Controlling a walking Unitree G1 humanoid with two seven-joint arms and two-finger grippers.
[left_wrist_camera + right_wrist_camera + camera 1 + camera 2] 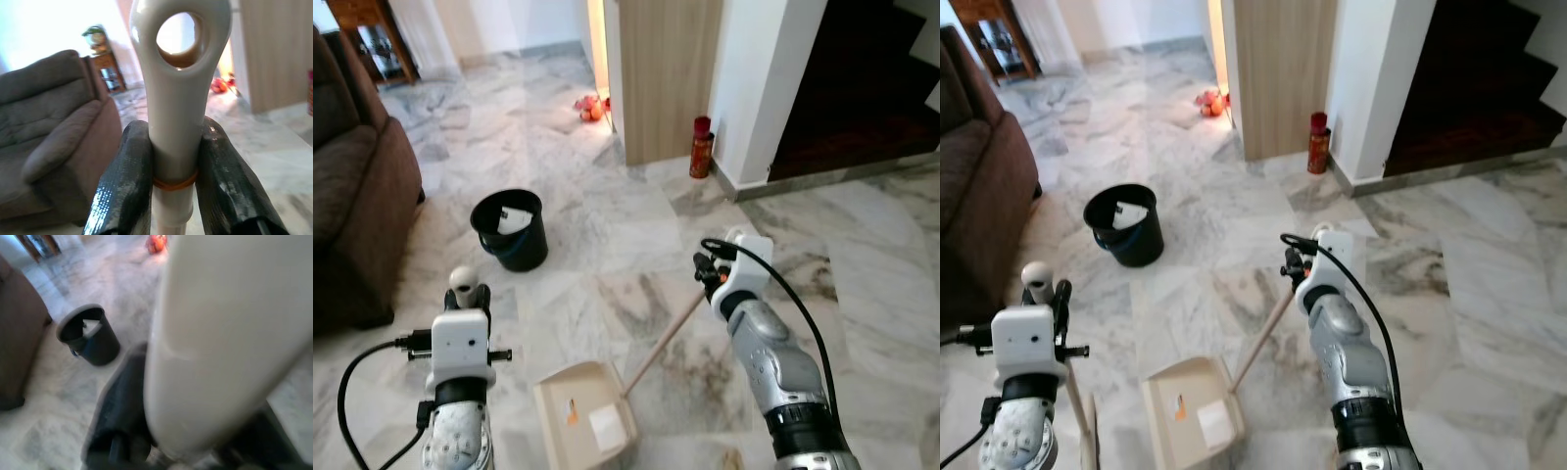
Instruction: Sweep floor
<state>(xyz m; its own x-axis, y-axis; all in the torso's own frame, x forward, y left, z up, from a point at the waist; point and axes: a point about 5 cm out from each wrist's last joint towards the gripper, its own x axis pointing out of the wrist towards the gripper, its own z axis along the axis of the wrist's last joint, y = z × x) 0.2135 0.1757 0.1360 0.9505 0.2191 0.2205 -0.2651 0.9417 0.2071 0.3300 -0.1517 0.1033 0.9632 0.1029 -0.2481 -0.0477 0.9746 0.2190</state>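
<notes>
Two grippers point(467, 291) point(707, 272), two handles, one dustpan point(584, 412), one bucket point(510, 228).

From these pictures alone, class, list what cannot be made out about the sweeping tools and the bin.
- Broom head: the broom handle in the left gripper runs off the eye views' lower edge.
- Dustpan: front cut by the frame edge.
- Bucket: the white contents are too small to identify.
- Right gripper: the blurred dustpan handle covers its fingers.

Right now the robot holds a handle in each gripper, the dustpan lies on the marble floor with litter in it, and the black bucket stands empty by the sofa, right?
Not quite: the black bucket isn't empty. The left eye view shows something white inside it. The rest holds: the left gripper and right gripper each grip a handle, and the dustpan holds litter.
</notes>
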